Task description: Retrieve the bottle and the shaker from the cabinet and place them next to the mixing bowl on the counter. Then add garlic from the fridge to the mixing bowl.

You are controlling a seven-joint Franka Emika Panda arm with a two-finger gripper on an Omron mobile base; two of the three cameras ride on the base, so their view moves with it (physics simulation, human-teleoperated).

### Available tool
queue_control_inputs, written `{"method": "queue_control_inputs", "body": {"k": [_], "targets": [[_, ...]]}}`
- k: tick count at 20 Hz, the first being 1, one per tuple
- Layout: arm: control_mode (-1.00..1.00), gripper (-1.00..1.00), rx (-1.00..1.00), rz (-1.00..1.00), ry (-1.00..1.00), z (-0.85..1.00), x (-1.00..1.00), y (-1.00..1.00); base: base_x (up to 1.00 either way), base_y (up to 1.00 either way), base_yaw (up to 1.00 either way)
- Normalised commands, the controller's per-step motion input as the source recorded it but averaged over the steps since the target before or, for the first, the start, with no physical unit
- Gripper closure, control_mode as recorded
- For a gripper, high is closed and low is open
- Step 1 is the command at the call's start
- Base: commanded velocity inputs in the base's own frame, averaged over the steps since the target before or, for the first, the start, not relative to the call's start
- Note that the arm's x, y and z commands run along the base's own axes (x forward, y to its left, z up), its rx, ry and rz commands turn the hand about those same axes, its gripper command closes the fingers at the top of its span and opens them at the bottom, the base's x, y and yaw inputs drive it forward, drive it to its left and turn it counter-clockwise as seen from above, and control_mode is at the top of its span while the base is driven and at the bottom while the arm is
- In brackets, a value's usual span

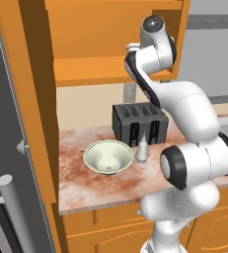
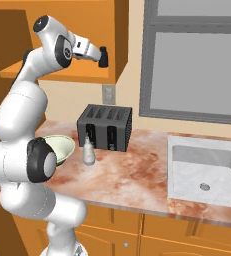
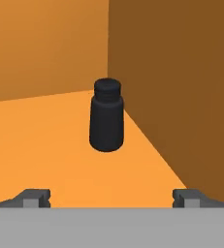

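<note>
A dark, capped shaker [image 3: 106, 116] stands upright on the orange cabinet shelf [image 3: 45, 140], close to the right inner wall. My gripper [image 3: 111, 197] is open and empty, with the shaker straight ahead and some way beyond its fingertips [image 3: 36, 196]. In the right base view my gripper [image 2: 103, 56] reaches into the open upper cabinet. A small white bottle [image 1: 142, 148] [image 2: 88, 152] stands upright on the counter just right of the pale green mixing bowl [image 1: 108, 157] [image 2: 62, 147]. The garlic is out of view.
A black toaster [image 1: 139, 123] [image 2: 105, 127] sits behind the bowl and bottle. A sink [image 2: 207, 172] lies at the counter's right under a window [image 2: 197, 65]. The dark fridge door with its grey handle [image 1: 9, 207] stands at the left.
</note>
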Motion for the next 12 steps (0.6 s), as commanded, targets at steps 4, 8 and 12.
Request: {"method": "queue_control_inputs", "body": {"k": [4, 8, 12], "targets": [[-1.00, -1.00, 0.00, 0.00, 0.00, 0.00, 0.17, -0.22, 0.00, 0.00, 0.00], [-1.00, -1.00, 0.01, 0.03, 0.00, -0.06, 0.28, -0.27, 0.00, 0.00, 0.00], [-1.00, -1.00, 0.00, 0.01, 0.00, -0.13, 0.29, -0.05, 0.00, 0.00, 0.00]]}}
